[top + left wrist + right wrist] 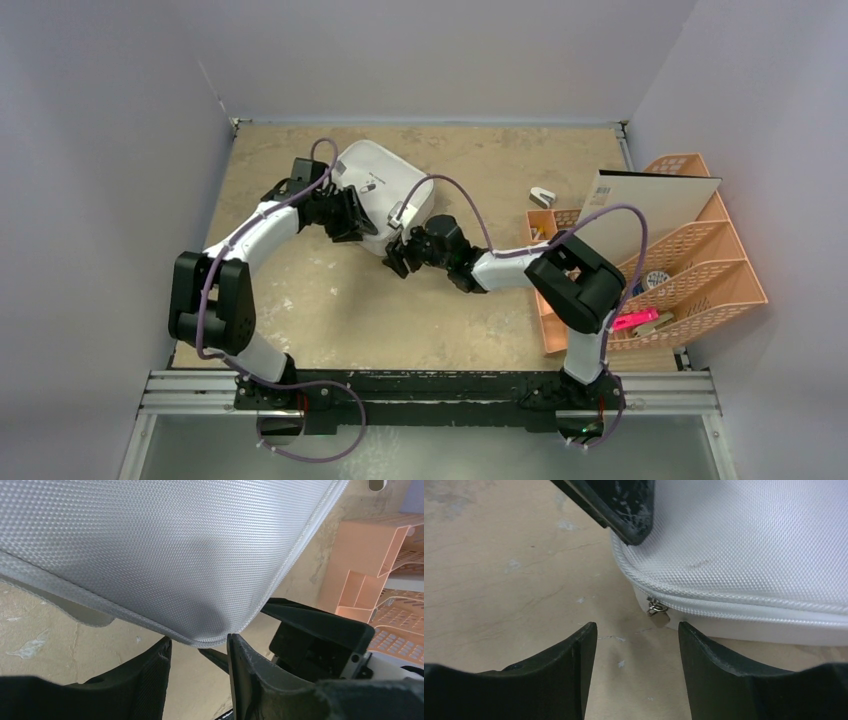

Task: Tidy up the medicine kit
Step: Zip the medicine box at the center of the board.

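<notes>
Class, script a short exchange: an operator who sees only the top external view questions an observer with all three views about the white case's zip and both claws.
Operator: From above, the medicine kit hides its zip. Where is the pull?
Observer: The right wrist view shows a small metal zipper pull hanging at the kit's corner, just ahead of the open right claw, untouched.
Operator: And the left claw?
Observer: Its wrist view shows the jaws apart, the kit's rounded corner at their tips, not clamped.
</notes>
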Robot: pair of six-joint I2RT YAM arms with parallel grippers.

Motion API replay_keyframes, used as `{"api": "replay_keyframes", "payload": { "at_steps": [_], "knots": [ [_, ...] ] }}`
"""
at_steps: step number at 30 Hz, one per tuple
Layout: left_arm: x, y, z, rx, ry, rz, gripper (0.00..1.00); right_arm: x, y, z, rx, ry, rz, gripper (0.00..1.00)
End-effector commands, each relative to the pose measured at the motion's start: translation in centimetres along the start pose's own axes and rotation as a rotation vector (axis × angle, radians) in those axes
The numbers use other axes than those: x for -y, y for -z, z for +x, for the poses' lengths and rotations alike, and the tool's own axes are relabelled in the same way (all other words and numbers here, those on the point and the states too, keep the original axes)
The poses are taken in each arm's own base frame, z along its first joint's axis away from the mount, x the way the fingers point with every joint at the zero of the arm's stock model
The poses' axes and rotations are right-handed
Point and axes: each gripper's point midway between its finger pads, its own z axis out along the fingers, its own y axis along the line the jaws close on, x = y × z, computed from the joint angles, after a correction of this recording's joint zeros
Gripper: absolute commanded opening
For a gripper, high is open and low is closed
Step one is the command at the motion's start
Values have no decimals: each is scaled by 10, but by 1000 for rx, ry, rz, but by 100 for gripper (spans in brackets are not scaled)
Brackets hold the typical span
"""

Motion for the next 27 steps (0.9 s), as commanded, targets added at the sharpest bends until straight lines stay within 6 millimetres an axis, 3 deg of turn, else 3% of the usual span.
{"api": "replay_keyframes", "payload": {
  "at_steps": [1, 9, 19, 27],
  "knots": [
    [10, 0, -18, 48, -17, 17, 43, 20, -11, -27, 106, 5, 148, 63],
    [-5, 14, -31, 176, 18, -65, 51, 36, -18, -36, 209, -21, 243, 60],
    [-26, 18, -48, 213, 131, -25, 53, 37, -27, -50, 297, -26, 236, 27],
    [-31, 6, -57, 206, 146, -33, 49, 24, -29, -52, 348, -36, 173, 38]
  ]
}}
